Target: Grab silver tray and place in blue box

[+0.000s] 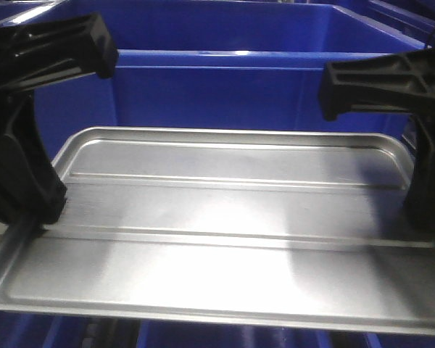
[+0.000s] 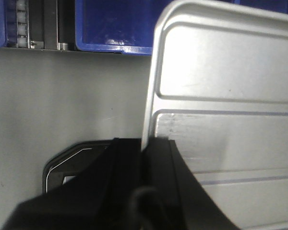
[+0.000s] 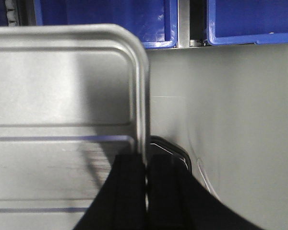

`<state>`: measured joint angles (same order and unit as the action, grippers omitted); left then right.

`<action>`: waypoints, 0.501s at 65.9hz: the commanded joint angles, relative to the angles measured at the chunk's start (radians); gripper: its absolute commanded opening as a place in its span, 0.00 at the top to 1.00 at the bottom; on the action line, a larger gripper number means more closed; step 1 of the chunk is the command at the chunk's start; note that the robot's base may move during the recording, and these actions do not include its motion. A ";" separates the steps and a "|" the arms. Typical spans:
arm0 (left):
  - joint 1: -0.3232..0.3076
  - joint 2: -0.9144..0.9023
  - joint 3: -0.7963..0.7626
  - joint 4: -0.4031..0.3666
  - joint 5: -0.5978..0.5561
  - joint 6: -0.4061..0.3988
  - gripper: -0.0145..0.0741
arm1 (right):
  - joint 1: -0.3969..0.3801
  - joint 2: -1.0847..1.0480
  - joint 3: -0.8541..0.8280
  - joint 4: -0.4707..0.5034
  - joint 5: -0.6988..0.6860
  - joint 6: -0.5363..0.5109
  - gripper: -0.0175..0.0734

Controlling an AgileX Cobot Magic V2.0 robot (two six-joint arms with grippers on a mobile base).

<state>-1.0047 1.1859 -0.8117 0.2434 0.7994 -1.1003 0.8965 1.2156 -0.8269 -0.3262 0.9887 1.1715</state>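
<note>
Exterior front-facing view has the silver tray [image 1: 225,239] lying flat and broadside across the frame, its long axis running left to right and its two ribs running the same way. Each short end is pinched by one arm. In the left wrist view the left claw [image 2: 145,146] is closed to a thin slit over the tray's raised rim, one finger inside the rim and one outside. The right wrist view shows the right claw [image 3: 145,163] clamped the same way on the opposite rim. Neither arm is nearer; they share the load evenly. Grey tabletop [image 2: 62,96] shows past the tray's edge in both wrist views, and the tray looks to be carried clear of it, though I cannot tell the gap for sure. The blue box [image 1: 225,94] stands straight ahead, beyond the tray's far long edge, its near wall parallel to that edge and wider than the tray. Its rim sits above the tray in the front view, so I judge the coming move must raise both ends together and then carry them forward over that wall.
</note>
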 commanded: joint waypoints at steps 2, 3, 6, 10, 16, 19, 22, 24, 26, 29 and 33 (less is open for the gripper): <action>0.003 -0.024 -0.024 0.063 0.081 -0.012 0.95 | -0.007 -0.023 -0.017 -0.081 0.125 -0.001 0.75; 0.003 -0.024 -0.024 0.063 0.081 -0.012 0.95 | -0.007 -0.023 -0.017 -0.081 0.125 -0.001 0.75; 0.003 -0.024 -0.024 0.063 0.073 -0.012 0.95 | -0.007 -0.023 -0.017 -0.081 0.126 -0.001 0.75; 0.003 -0.024 -0.024 0.063 0.073 -0.012 0.95 | -0.007 -0.023 -0.017 -0.081 0.119 -0.001 0.75; 0.003 -0.024 -0.024 0.063 0.073 -0.012 0.95 | -0.007 -0.023 -0.017 -0.081 0.104 -0.001 0.75; 0.003 -0.024 -0.024 0.063 0.072 -0.012 0.95 | -0.007 -0.023 -0.017 -0.081 0.097 -0.001 0.75; 0.003 -0.024 -0.024 0.063 0.064 -0.012 0.95 | -0.007 -0.023 -0.017 -0.081 0.079 -0.001 0.75; 0.003 -0.024 -0.024 0.063 0.058 -0.012 0.95 | -0.007 -0.023 -0.017 -0.081 0.053 -0.001 0.75; 0.003 -0.024 -0.024 0.063 0.053 -0.012 0.95 | -0.007 -0.023 -0.019 -0.081 0.034 -0.001 0.75; 0.003 -0.024 -0.027 0.069 0.045 -0.012 0.95 | -0.007 -0.023 -0.024 -0.081 0.005 -0.001 0.75; 0.003 -0.024 -0.047 0.069 0.058 -0.012 0.95 | -0.007 -0.023 -0.045 -0.081 -0.015 -0.016 0.75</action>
<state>-1.0047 1.1859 -0.8144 0.2571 0.8101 -1.1003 0.8965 1.2156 -0.8292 -0.3321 0.9567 1.1715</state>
